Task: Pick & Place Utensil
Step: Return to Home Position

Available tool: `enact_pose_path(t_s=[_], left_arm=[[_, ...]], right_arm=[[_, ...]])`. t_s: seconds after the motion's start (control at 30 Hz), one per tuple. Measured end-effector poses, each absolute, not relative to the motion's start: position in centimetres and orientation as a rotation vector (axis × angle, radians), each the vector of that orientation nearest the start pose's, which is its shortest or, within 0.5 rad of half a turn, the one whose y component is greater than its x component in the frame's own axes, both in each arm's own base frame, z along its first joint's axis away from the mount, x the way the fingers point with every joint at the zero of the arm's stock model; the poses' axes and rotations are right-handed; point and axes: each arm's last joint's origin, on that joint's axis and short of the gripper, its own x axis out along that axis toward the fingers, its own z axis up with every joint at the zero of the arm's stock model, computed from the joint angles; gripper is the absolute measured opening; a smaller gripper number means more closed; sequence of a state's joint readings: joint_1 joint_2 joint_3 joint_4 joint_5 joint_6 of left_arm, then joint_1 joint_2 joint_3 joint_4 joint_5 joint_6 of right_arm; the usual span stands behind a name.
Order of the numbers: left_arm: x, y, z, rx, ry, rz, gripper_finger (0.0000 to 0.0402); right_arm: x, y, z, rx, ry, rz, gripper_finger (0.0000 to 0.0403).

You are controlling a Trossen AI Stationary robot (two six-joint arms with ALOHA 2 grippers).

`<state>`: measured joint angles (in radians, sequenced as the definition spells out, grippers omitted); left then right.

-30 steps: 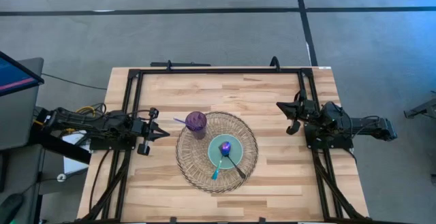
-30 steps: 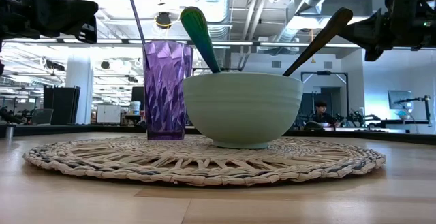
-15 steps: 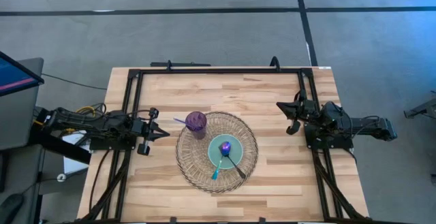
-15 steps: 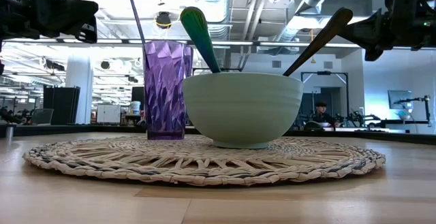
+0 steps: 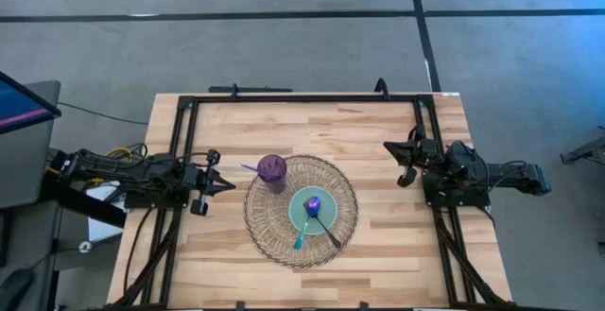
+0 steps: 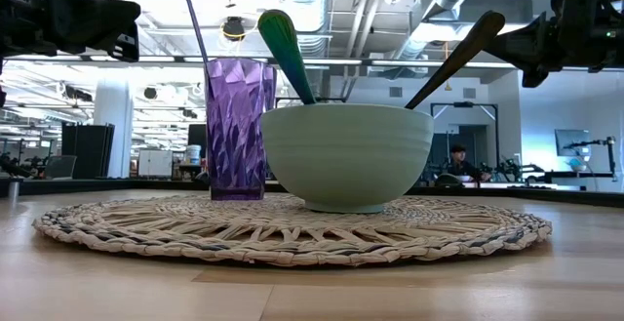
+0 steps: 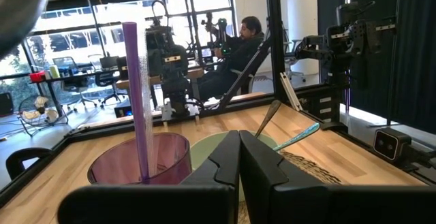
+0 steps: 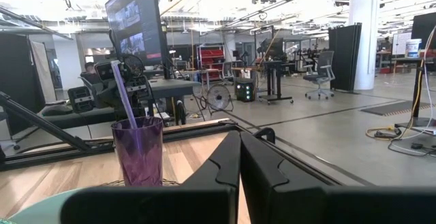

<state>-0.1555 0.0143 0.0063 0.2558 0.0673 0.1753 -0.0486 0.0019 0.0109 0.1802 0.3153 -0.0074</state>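
A pale green bowl (image 5: 313, 212) sits on a round woven mat (image 5: 274, 240) in the middle of the table. Two utensils stand in the bowl and lean on its rim: a teal-handled one (image 6: 285, 53) and a dark-handled one (image 6: 456, 56). A purple cup (image 5: 272, 170) with a purple straw (image 6: 196, 28) stands on the mat's far left part. My left gripper (image 5: 227, 184) waits shut at the table's left side, pointing at the cup. My right gripper (image 5: 389, 146) rests shut at the right side. Both touch nothing.
A black frame (image 5: 302, 97) runs along the table's far edge and down both sides. Bare wood lies in front of and behind the mat. A seated person (image 7: 240, 43) and other equipment show in the room beyond the table.
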Motion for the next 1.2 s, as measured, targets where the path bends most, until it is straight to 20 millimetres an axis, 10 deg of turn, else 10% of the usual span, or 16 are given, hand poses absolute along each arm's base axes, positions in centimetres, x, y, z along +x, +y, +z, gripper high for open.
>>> enact_pose_path(t_s=[1.03,1.2], left_arm=[[10.8,-1.9,17.3,0.171,-0.077,-0.218,0.0006],[11.0,-2.0,17.4,-0.054,-0.056,-0.231,0.0006]], right_arm=[[9.4,-1.4,18.4,0.018,-0.184,-0.364,0.0001],[9.4,-1.4,18.4,0.018,-0.184,-0.364,0.0001]])
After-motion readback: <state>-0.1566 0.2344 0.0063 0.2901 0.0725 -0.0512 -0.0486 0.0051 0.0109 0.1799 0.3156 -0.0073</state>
